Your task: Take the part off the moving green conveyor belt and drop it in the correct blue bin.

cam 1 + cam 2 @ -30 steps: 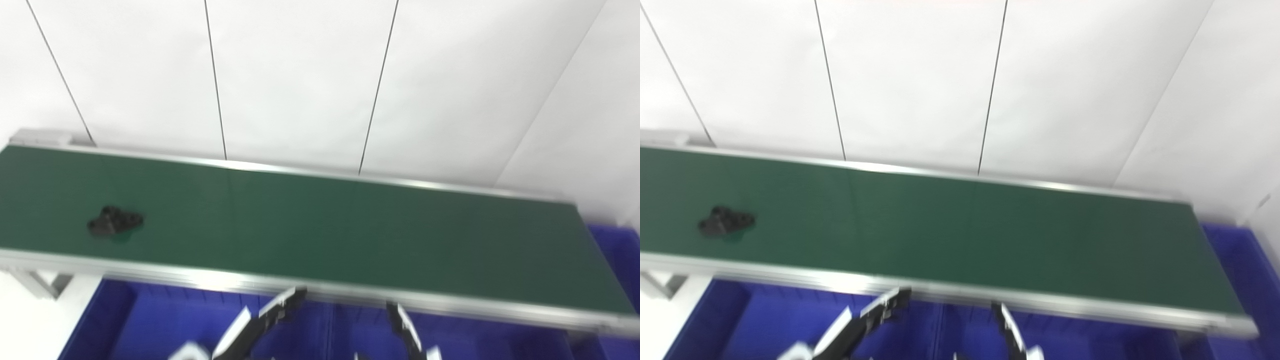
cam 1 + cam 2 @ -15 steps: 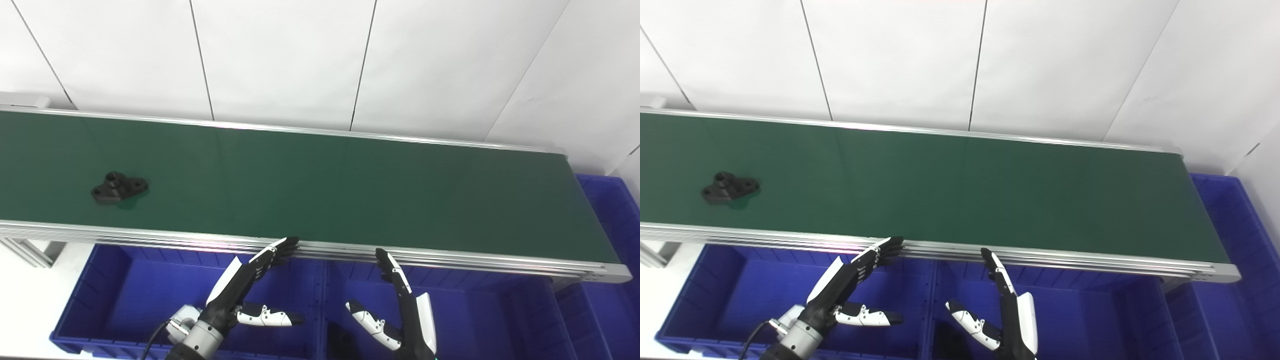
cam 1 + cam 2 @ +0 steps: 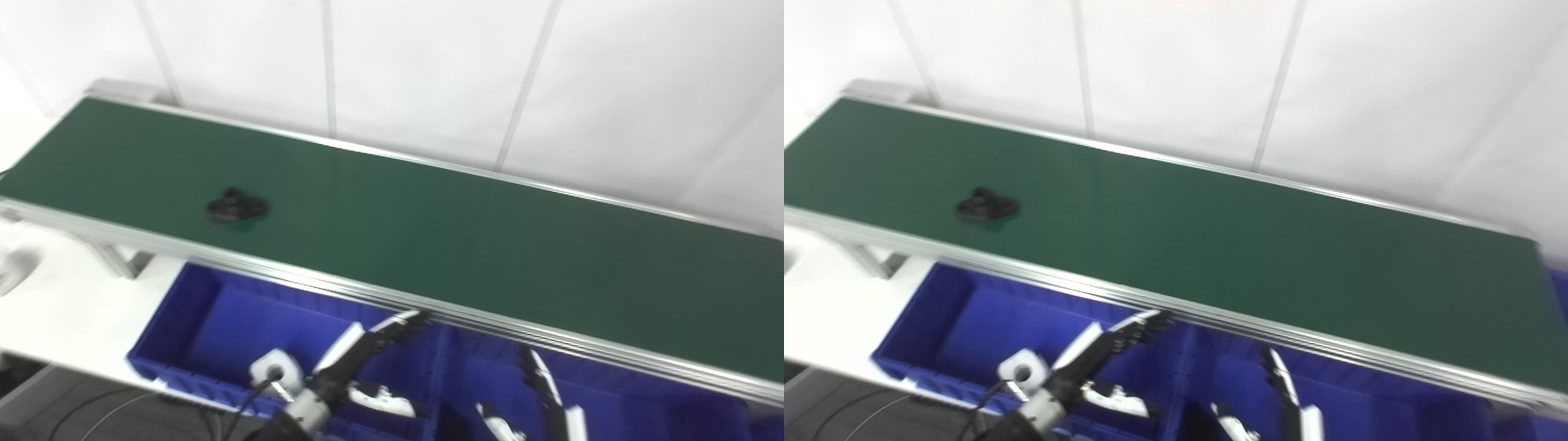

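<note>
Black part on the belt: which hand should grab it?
Probably the left hand. The black part lies toward the left on the green belt, nearer it than the right hand. Both are open.

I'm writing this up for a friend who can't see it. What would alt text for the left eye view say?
A small black part lies on a long green conveyor belt, toward its left end, untouched. Below the belt's near edge, the robot's left hand and right hand hover open over blue bins, holding nothing. A white panelled wall stands behind; the picture is slightly blurred.
</note>
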You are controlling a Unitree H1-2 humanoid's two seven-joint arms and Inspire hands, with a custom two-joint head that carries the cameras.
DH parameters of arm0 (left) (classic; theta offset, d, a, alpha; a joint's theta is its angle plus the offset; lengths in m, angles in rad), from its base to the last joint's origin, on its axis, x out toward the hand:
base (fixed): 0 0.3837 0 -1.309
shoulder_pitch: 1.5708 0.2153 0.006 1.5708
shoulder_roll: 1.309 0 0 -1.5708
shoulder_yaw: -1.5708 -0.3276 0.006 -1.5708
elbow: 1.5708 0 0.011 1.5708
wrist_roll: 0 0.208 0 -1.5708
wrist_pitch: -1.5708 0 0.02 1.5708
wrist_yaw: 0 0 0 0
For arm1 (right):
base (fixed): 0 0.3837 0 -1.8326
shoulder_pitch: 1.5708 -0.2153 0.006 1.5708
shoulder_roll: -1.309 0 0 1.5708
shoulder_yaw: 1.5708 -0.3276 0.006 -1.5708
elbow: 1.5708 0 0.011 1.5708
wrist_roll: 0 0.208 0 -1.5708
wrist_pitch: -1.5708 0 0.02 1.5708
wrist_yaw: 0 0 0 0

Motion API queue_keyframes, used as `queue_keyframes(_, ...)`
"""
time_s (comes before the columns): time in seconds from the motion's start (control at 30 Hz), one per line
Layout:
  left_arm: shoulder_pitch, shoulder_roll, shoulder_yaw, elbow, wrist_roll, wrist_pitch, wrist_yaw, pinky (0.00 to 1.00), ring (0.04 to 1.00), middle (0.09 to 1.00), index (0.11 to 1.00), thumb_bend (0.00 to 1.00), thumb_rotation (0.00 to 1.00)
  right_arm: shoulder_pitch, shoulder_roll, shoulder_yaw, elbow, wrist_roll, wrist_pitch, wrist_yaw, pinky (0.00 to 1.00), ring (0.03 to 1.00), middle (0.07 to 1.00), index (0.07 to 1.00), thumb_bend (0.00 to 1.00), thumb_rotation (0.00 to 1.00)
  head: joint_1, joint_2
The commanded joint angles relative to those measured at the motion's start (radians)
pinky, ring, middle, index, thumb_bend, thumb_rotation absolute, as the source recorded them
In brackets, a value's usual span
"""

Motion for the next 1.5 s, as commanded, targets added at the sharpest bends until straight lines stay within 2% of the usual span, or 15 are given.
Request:
queue_keyframes(0.0, -0.016, -0.008, -0.008, -0.006, 0.016, -0.049, 0.037, 0.82, 0.876, 0.898, 0.896, 0.74, 0.28, -0.025, -0.010, 0.022, -0.011, 0.002, -0.050, -0.044, 0.82, 0.860, 0.886, 0.894, 0.67, 0.56, 0.004, -0.008)
queue_keyframes(0.17, -0.021, -0.012, -0.019, 0.011, 0.011, -0.049, 0.062, 0.82, 0.890, 0.915, 0.913, 0.74, 0.26, -0.039, -0.052, 0.070, -0.015, 0.030, -0.050, -0.066, 0.81, 0.859, 0.884, 0.896, 0.76, 0.59, 0.006, -0.023)
queue_keyframes(0.37, -0.019, -0.010, -0.033, 0.020, 0.022, -0.049, 0.088, 0.87, 0.927, 0.952, 0.941, 0.72, 0.28, -0.048, -0.087, 0.094, -0.022, 0.053, -0.050, -0.073, 0.81, 0.861, 0.889, 0.897, 0.80, 0.63, 0.006, -0.040)
queue_keyframes(0.43, -0.018, -0.009, -0.037, 0.021, 0.028, -0.049, 0.096, 0.90, 0.954, 0.975, 0.964, 0.72, 0.34, -0.053, -0.095, 0.101, -0.019, 0.051, -0.050, -0.085, 0.81, 0.865, 0.890, 0.902, 0.81, 0.64, 0.007, -0.042)
queue_keyframes(0.53, -0.017, -0.011, -0.037, 0.028, 0.028, -0.048, 0.103, 0.92, 0.973, 0.990, 0.976, 0.72, 0.37, -0.056, -0.102, 0.102, -0.015, 0.038, -0.050, -0.097, 0.81, 0.871, 0.897, 0.908, 0.81, 0.66, 0.011, -0.053)
queue_keyframes(0.6, -0.017, -0.010, -0.041, 0.033, 0.037, -0.049, 0.113, 0.92, 0.978, 0.994, 0.982, 0.72, 0.37, -0.059, -0.109, 0.108, -0.019, 0.028, -0.050, -0.114, 0.81, 0.869, 0.897, 0.909, 0.81, 0.65, 0.018, -0.073)
queue_keyframes(0.7, -0.021, -0.007, -0.051, 0.042, 0.041, -0.049, 0.128, 0.90, 0.965, 0.986, 0.977, 0.72, 0.36, -0.065, -0.119, 0.119, -0.030, 0.010, -0.050, -0.150, 0.81, 0.862, 0.896, 0.910, 0.80, 0.66, 0.020, -0.081)
queue_keyframes(0.77, -0.026, -0.003, -0.061, 0.052, 0.036, -0.049, 0.135, 0.89, 0.963, 0.986, 0.977, 0.72, 0.36, -0.079, -0.139, 0.128, -0.069, -0.019, -0.050, -0.194, 0.81, 0.859, 0.892, 0.904, 0.79, 0.64, 0.027, -0.100)
queue_keyframes(0.83, -0.034, 0.001, -0.072, 0.065, 0.031, -0.049, 0.147, 0.89, 0.959, 0.982, 0.974, 0.72, 0.34, -0.087, -0.162, 0.123, -0.121, -0.028, -0.050, -0.197, 0.82, 0.873, 0.903, 0.914, 0.78, 0.63, 0.043, -0.119)
queue_keyframes(1.03, -0.055, 0.009, -0.105, 0.094, 0.039, -0.049, 0.189, 0.84, 0.924, 0.957, 0.959, 0.72, 0.34, -0.097, -0.191, 0.009, -0.288, -0.044, -0.049, -0.096, 0.88, 0.901, 0.915, 0.934, 0.78, 0.67, 0.067, -0.143)
queue_keyframes(1.2, -0.072, 0.015, -0.130, 0.115, 0.020, -0.050, 0.221, 0.83, 0.912, 0.946, 0.939, 0.75, 0.33, -0.133, -0.184, -0.097, -0.398, -0.024, -0.048, 0.043, 0.89, 0.898, 0.919, 0.933, 0.75, 0.62, 0.059, -0.157)
queue_keyframes(1.47, -0.105, 0.030, -0.170, 0.152, 0.022, -0.050, 0.268, 0.82, 0.902, 0.934, 0.935, 0.74, 0.32, -0.190, -0.141, -0.235, -0.446, 0.002, -0.014, 0.263, 0.84, 0.863, 0.889, 0.910, 0.76, 0.59, 0.055, -0.171)
